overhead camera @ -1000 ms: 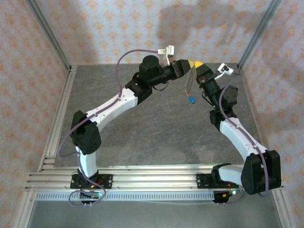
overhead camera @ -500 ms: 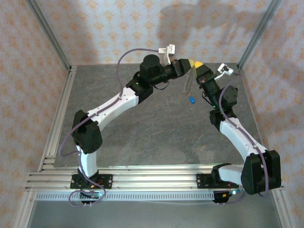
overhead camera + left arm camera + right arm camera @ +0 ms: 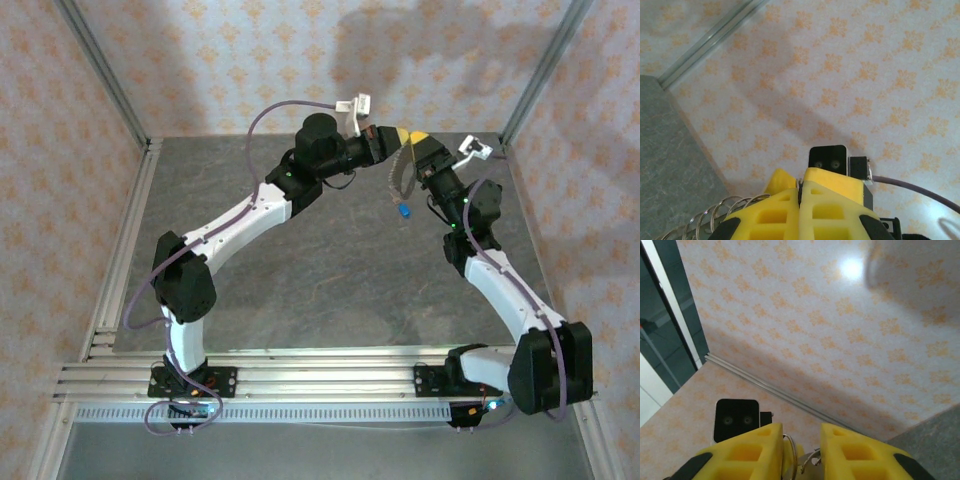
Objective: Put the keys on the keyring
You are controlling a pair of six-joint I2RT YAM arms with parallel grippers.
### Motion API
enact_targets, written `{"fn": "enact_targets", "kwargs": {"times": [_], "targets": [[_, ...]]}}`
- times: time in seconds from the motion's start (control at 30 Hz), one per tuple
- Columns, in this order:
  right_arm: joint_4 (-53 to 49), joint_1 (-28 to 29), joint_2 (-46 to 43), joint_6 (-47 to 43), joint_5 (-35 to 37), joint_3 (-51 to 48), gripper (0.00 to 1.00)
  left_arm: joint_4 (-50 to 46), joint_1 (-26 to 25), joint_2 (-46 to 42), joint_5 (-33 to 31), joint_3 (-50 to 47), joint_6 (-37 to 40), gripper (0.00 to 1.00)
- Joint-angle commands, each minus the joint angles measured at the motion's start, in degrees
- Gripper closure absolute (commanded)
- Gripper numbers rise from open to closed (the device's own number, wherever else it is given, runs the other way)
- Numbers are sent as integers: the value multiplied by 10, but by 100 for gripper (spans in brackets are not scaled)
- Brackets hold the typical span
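Keyring point(image 3: 399, 172) hangs over the table a little right of centre, near its far edge, with a blue key point(image 3: 404, 211) on the table below it. Left gripper point(image 3: 801, 182) is pressed together on its upper coils. Right gripper point(image 3: 802, 432) faces it, fingers apart around the wire. Bare table spreads near and left

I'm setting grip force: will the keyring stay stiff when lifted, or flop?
Probably floppy: the keyring droops from the shut left gripper, so expect swinging. Its wire coils look thin and springy, so it is likely light and easily bent. The smooth-looking metal might slip in a grip.
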Motion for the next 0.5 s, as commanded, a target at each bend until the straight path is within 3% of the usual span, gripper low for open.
{"fn": "enact_targets", "kwargs": {"times": [0.0,0.23,0.47], "targets": [[-20,-28,-46,-19,-22,-3,74,-9,9,2,59,39,37,100],[-23,-57,-65,-31,-81,-9,78,-72,24,23,152,101,102,100],[-1,-58,-64,-47,-148,3,79,-121,33,31,206,136,148,100]]}}
